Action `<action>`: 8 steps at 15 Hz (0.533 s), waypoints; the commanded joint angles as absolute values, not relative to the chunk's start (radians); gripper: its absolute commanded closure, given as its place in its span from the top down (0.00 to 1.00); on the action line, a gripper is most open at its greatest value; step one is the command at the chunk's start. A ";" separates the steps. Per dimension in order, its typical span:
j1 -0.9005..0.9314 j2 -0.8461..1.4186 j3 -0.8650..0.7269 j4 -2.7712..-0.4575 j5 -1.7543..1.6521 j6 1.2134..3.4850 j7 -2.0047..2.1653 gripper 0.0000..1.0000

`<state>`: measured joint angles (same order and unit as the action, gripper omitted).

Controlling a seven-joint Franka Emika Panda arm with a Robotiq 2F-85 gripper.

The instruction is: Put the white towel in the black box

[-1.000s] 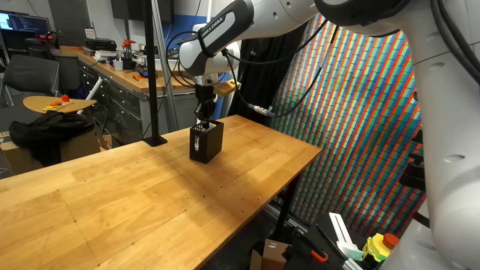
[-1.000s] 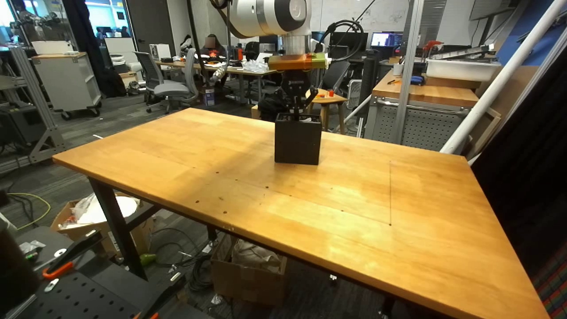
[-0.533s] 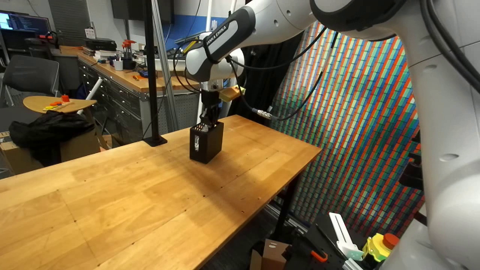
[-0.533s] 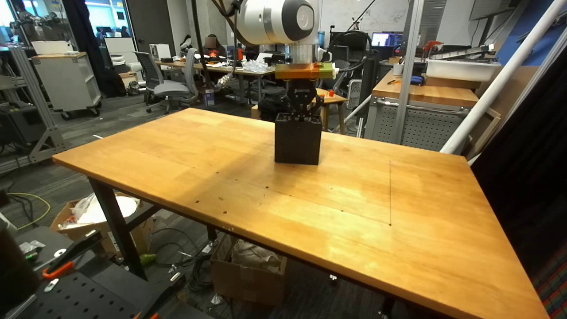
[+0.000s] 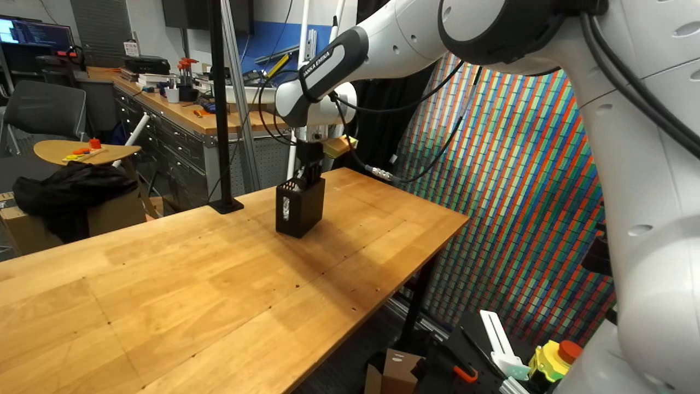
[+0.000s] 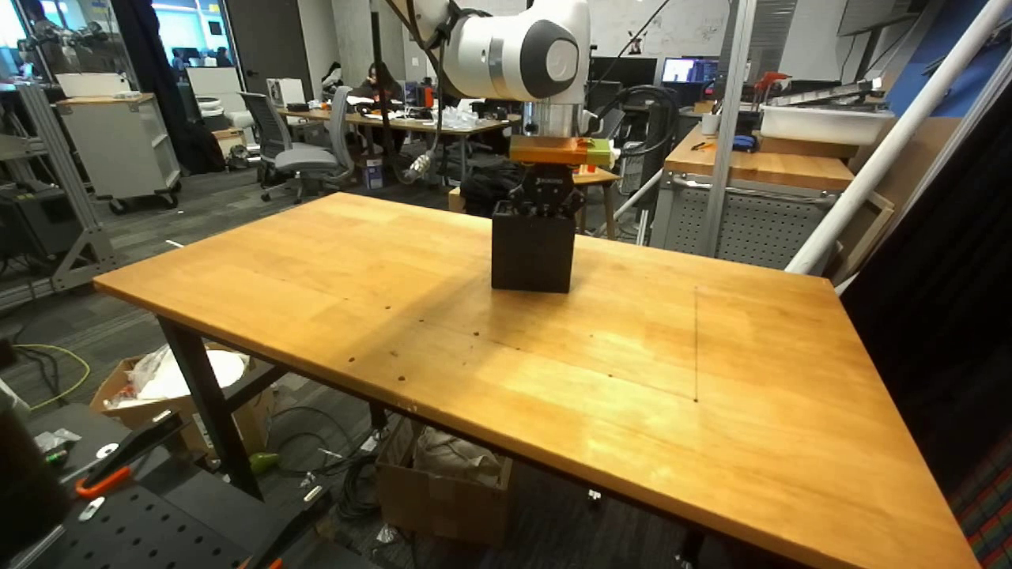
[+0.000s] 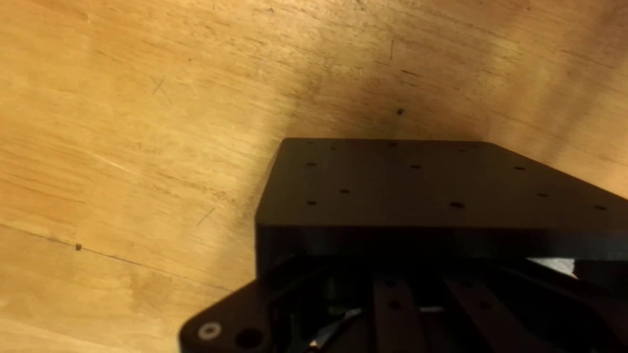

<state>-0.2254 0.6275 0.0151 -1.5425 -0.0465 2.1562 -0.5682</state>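
The black box (image 5: 299, 210) stands upright on the table in both exterior views. White cloth of the towel (image 5: 286, 208) shows through the slot in the box's side, so at least part of it lies inside; a pale patch of the towel (image 7: 559, 265) also appears at the box's opening in the wrist view. My gripper (image 6: 545, 207) points straight down into the top of the box, its fingertips below the rim and hidden. It is shut; whether any cloth is between the fingers cannot be seen. From above, the box's near wall (image 7: 392, 191) fills the middle of the wrist view.
The box stands on a wooden table (image 5: 180, 284). A black post (image 5: 220, 109) rises from the table's far edge, beside the box. A workbench with drawers (image 5: 180, 117) stands behind. Cables hang from the arm.
My gripper has come down deeper into the black box, staying shut, and has shifted slightly to the right in both exterior views. The box has barely moved. Less white shows at its top.
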 commanded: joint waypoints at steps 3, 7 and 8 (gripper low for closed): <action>-0.222 0.730 0.035 -1.418 -0.037 2.054 -0.612 0.00; -0.213 0.764 0.033 -1.376 -0.037 1.959 -0.603 0.00; -0.212 0.758 0.031 -1.380 -0.038 1.951 -0.597 0.00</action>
